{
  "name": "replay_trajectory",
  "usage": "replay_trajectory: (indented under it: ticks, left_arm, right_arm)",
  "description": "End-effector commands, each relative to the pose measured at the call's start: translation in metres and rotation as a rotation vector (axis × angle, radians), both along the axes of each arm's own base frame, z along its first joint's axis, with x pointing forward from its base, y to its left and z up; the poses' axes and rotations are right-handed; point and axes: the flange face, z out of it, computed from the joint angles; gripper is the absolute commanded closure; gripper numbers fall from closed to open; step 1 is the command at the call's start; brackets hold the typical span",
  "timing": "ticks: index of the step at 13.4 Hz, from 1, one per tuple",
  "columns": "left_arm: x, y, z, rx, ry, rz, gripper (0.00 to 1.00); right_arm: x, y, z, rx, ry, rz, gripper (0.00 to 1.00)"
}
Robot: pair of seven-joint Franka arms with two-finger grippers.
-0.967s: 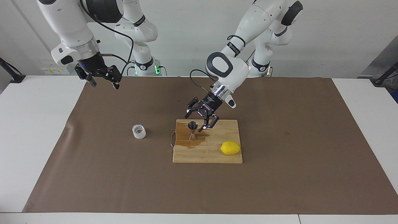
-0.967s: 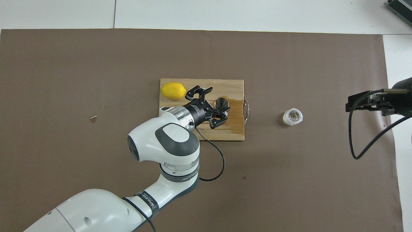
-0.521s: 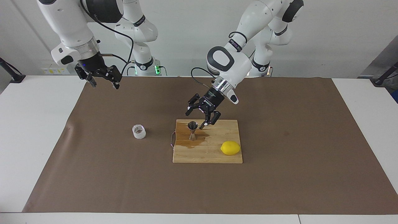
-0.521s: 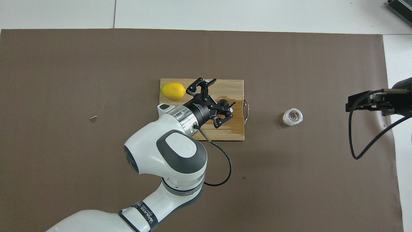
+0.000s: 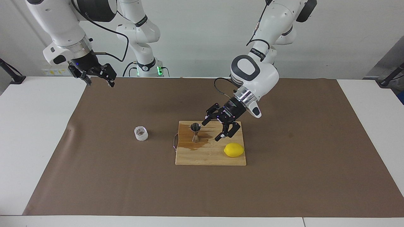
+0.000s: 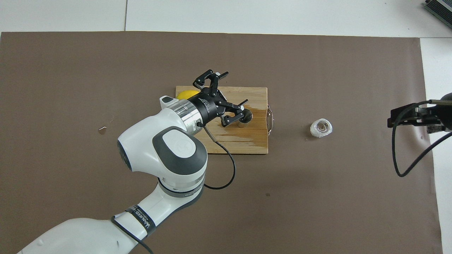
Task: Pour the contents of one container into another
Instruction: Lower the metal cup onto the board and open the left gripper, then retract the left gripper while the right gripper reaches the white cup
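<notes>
The steel hourglass jigger [image 5: 195,132] stands upright on the wooden cutting board [image 5: 208,157], in a wet brown patch [image 5: 194,144]. In the overhead view the jigger [image 6: 246,116] is partly covered by a finger. The clear textured cup [image 5: 141,133] stands on the brown mat beside the board, toward the right arm's end; it also shows in the overhead view [image 6: 321,128]. My left gripper [image 5: 210,131] is open and empty, raised over the board between jigger and lemon, touching neither; it shows from above too [image 6: 232,89]. My right gripper [image 5: 96,78] is open and empty, raised over the mat's edge.
A yellow lemon [image 5: 234,149] lies on the board at the left arm's end, partly hidden by the wrist from above [image 6: 186,94]. A brown mat [image 5: 284,176] covers the table. A small mark [image 6: 102,130] sits on the mat toward the left arm's end.
My left gripper has swung away from the jigger toward the lemon, over the middle of the board, still open. My right gripper has drawn slightly back toward its table end.
</notes>
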Motion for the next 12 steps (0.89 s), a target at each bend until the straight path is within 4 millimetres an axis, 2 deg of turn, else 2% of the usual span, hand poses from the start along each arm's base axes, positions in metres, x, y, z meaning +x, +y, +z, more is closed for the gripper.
replay_trajectory:
  ticks: [1, 4, 7, 8, 9, 12]
  left_arm:
    - [-0.006, 0.013, 0.002, 0.09, -0.049, -0.073, 0.0]
    - [0.004, 0.039, 0.004, 0.133, -0.059, -0.171, 0.0]
    - [0.015, 0.069, 0.004, 0.256, -0.089, -0.33, 0.0]
    - [0.016, 0.075, 0.006, 0.316, -0.096, -0.423, 0.0]
    - [0.017, 0.085, 0.009, 0.392, -0.111, -0.496, 0.0]
    - [0.016, 0.091, 0.024, 0.563, -0.164, -0.62, 0.0]
  right_arm:
    - [-0.003, -0.014, -0.014, 0.01, -0.085, 0.268, 0.0]
    - [-0.002, -0.027, -0.054, 0.095, -0.177, 0.499, 0.0]
    - [0.017, -0.042, -0.104, 0.242, -0.273, 0.731, 0.0]
    - [0.023, -0.047, -0.127, 0.299, -0.291, 0.805, 0.0]
    - [0.031, -0.048, -0.154, 0.364, -0.316, 0.9, 0.0]
    - [0.04, -0.032, -0.204, 0.436, -0.313, 1.062, 0.0]
